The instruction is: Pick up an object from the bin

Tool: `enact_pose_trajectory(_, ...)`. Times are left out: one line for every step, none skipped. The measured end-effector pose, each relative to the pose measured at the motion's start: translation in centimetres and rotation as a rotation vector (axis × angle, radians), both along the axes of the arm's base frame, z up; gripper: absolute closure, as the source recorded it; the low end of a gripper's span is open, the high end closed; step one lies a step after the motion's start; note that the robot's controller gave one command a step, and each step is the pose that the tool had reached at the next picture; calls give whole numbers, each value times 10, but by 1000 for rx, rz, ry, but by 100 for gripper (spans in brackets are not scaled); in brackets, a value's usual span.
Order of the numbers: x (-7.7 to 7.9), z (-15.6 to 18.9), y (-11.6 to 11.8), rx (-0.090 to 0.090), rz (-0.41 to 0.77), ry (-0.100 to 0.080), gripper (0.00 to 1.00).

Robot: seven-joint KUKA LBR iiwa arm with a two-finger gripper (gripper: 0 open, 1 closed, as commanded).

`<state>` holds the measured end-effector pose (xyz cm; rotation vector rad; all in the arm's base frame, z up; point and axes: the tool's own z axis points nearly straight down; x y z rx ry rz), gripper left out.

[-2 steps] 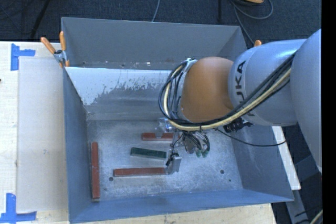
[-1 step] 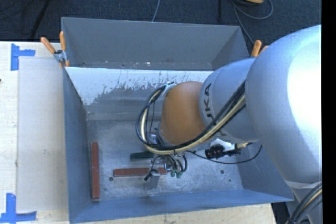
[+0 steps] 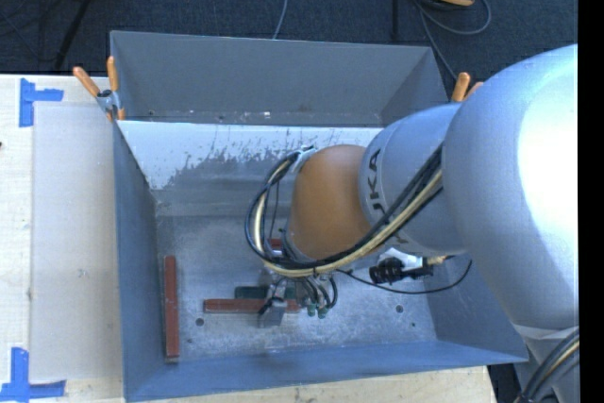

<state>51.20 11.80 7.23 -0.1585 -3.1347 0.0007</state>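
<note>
My gripper is low over the bin floor, near the front middle, mostly hidden under the arm's orange cover. Its tip is at the right end of a short red-brown bar that lies flat, pointing left. A small dark green piece sits just behind that bar, right beside the gripper. Whether the gripper touches either one is hidden.
A long red-brown bar lies along the bin's left wall, running front to back. The arm and its cables cover the right half of the bin. Bare floor shows between the two bars and towards the back left.
</note>
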Motion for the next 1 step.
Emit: enact_pose_trajectory(-7, 140, 10, 2, -7, -10, 100)
